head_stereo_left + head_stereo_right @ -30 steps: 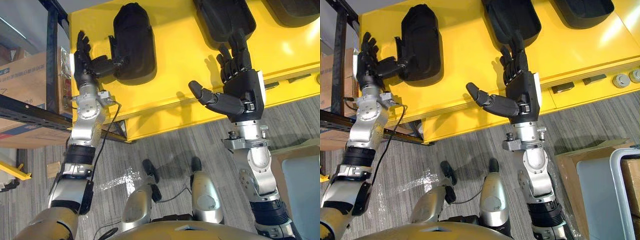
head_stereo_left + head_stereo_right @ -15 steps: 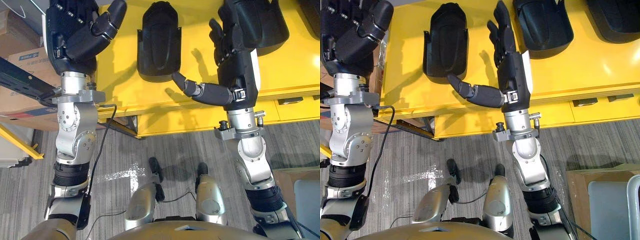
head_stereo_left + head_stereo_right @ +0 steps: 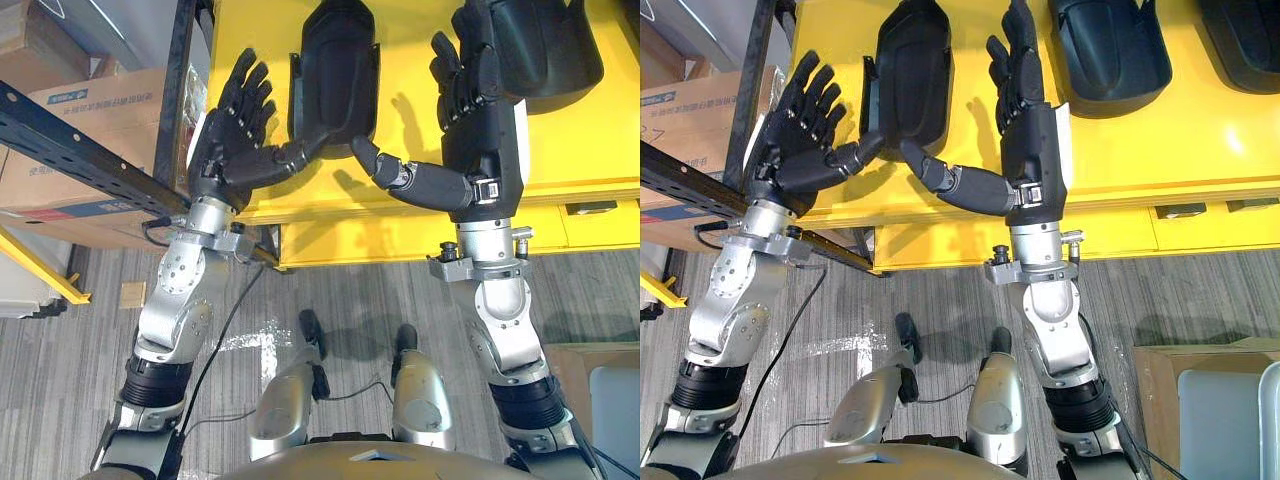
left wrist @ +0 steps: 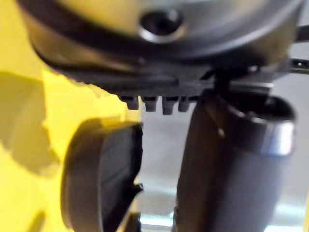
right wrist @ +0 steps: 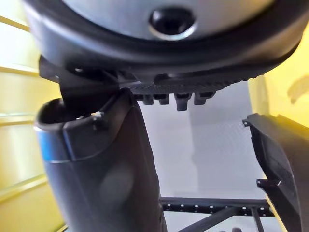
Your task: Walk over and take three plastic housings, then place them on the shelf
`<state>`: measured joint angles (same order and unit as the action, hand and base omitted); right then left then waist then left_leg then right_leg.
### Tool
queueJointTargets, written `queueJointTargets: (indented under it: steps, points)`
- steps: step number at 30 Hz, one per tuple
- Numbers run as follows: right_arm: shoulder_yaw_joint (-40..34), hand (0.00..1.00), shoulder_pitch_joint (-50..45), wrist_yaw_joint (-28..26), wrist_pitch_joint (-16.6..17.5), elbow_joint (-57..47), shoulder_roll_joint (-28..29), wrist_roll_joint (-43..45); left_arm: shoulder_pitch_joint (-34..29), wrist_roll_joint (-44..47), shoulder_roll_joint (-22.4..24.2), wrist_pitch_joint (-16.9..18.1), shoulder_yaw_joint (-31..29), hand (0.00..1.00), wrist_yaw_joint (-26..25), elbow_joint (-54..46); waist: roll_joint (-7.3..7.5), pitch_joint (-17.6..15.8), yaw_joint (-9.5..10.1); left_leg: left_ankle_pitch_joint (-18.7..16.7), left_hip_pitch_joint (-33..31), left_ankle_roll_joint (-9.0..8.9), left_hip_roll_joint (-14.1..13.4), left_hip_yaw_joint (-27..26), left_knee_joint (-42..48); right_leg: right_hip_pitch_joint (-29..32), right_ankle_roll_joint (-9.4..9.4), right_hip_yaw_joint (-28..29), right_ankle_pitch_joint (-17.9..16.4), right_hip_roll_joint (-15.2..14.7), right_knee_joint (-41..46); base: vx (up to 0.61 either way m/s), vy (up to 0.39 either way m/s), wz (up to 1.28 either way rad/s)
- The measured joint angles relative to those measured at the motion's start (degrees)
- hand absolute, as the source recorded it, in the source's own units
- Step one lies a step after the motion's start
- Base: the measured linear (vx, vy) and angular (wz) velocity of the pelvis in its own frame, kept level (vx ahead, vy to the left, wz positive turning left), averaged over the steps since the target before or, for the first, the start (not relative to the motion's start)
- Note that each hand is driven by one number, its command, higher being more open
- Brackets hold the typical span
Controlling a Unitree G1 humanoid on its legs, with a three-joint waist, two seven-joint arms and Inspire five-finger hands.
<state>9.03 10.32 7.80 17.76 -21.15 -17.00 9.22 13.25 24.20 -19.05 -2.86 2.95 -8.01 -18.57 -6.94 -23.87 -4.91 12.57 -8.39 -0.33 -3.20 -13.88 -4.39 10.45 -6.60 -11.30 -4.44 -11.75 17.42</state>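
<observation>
A black plastic housing [image 3: 335, 70] lies on the yellow table [image 3: 420, 215], between my two hands. My left hand [image 3: 232, 150] hovers at its left side, open, fingers spread, with the thumb reaching to the housing's near left edge. My right hand [image 3: 478, 120] is open on the housing's right, fingers straight and its thumb pointing left under the near end. Neither hand grips it. A second housing [image 3: 1115, 45] and a third [image 3: 1245, 25] lie farther right. The left wrist view shows the housing [image 4: 99, 179] past the thumb [image 4: 222, 159]; the right wrist view shows its edge [image 5: 280, 159].
A black metal shelf frame [image 3: 85, 150] with cardboard boxes [image 3: 95, 105] behind it stands at the left, close to my left arm. At the lower right stand a cardboard box [image 3: 1160, 380] and a grey bin [image 3: 1230, 420] on the grey floor.
My left hand has moved from the upper left, still spread, to beside the housing's left side. The right hand's thumb sits closer under the housing. The camera has shifted a little.
</observation>
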Motion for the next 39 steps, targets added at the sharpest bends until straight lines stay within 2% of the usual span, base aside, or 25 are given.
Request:
queueJointTargets:
  steps: [5, 10, 14, 18, 26, 35, 39]
  points:
    - [-1.1, 1.0, -2.8, 0.1, 0.1, 0.1, 2.0, 0.2, -3.2, -9.5, 1.8, 1.9, 0.3, 1.0, -4.0, 0.0, 0.57, -0.1, 0.27, -0.2, 0.7, -0.21, 0.2, 0.3, -0.3, -1.4, -0.13, -0.6, 0.1, -0.1, -1.0, 0.02, -0.019, 0.05]
    - [1.3, 1.0, -3.2, 0.6, 0.1, 0.1, 2.3, 0.1, -3.2, -9.2, 3.5, 2.5, 4.5, 1.0, -3.2, -1.0, 0.98, -0.3, 0.42, -0.4, 0.7, -0.39, 0.2, 0.3, -0.3, -1.6, -0.14, -0.7, 0.1, -0.1, -1.6, 0.0, 0.0, 0.0]
    - [2.7, 1.0, -3.2, 2.0, 0.1, 0.2, 3.4, -2.0, -3.3, -8.3, 3.9, 0.4, 9.5, 1.0, 0.0, -1.5, 1.81, -0.2, 0.08, -0.4, 0.8, -0.43, 0.0, -0.1, -0.3, -1.7, -0.22, -0.4, 0.3, 0.2, -2.1, 0.01, -0.016, -0.04]
    - [2.7, 1.0, -3.9, 3.3, 0.1, 0.2, 3.4, -2.2, -4.6, -5.8, 5.1, -0.2, 11.6, 1.0, 0.6, -1.5, 2.99, -0.4, -0.06, -0.5, 1.5, -0.48, -0.5, -1.3, -0.3, -2.7, -0.12, 0.5, 1.7, 1.0, -4.0, 0.04, -0.031, -0.16]
    - [1.6, 1.0, -5.7, 4.2, 0.1, 0.3, 3.4, -2.1, -5.0, -3.9, 6.5, -0.2, 14.5, 1.0, -0.4, -0.5, 3.87, -0.2, -0.37, -1.6, 3.0, -0.37, -0.6, -3.3, -0.4, -3.8, -0.44, 2.3, 2.7, 1.2, -6.0, 0.03, -0.014, -0.13]
    - [0.4, 1.0, -7.4, 4.3, 0.1, 0.3, 3.4, -2.3, -4.8, -4.3, 7.2, 0.3, 14.7, 1.0, -6.2, 0.0, 4.31, -0.3, -0.51, -1.7, 3.0, -0.21, -0.6, -3.5, -0.4, -4.6, -0.6, 2.3, 3.6, 1.3, -7.7, 0.0, -0.001, -0.01]
    - [-1.3, 1.0, -7.3, 6.2, 0.1, 0.6, 3.4, -7.7, -5.0, -6.5, 7.7, 1.8, 14.0, 1.0, -11.0, 0.0, 4.34, -0.3, -0.26, -1.7, 3.0, -0.2, -0.5, -3.0, -0.4, -4.9, -0.6, 1.9, 3.6, 1.3, -7.8, 0.01, -0.014, 0.04]
